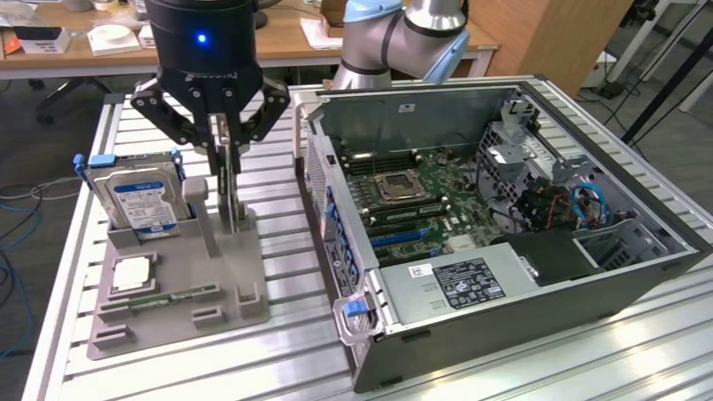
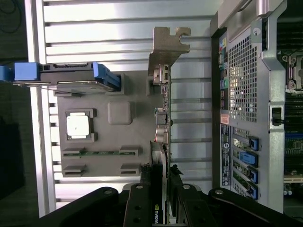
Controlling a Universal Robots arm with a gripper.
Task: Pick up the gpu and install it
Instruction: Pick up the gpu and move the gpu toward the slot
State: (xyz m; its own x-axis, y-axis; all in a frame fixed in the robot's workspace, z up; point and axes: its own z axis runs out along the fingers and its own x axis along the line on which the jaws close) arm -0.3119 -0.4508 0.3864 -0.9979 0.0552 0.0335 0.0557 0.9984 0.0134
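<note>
The arm holds its tool (image 1: 226, 163) pointing straight down, clamped on the upright gpu (image 1: 230, 209).

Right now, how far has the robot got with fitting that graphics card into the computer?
Early on. Done: the gripper is clamped on the gpu by its top edge. In hand: the card stands upright at the grey holder, beside the hard drive; whether it has lifted clear I cannot tell. Left: it is not in the open computer case, whose motherboard shows no card.

Before me: a hard drive (image 1: 139, 200) upright in a grey holder (image 1: 223, 271), an open computer case (image 1: 523, 313) beside it, on a slatted surface (image 1: 279, 368).
</note>
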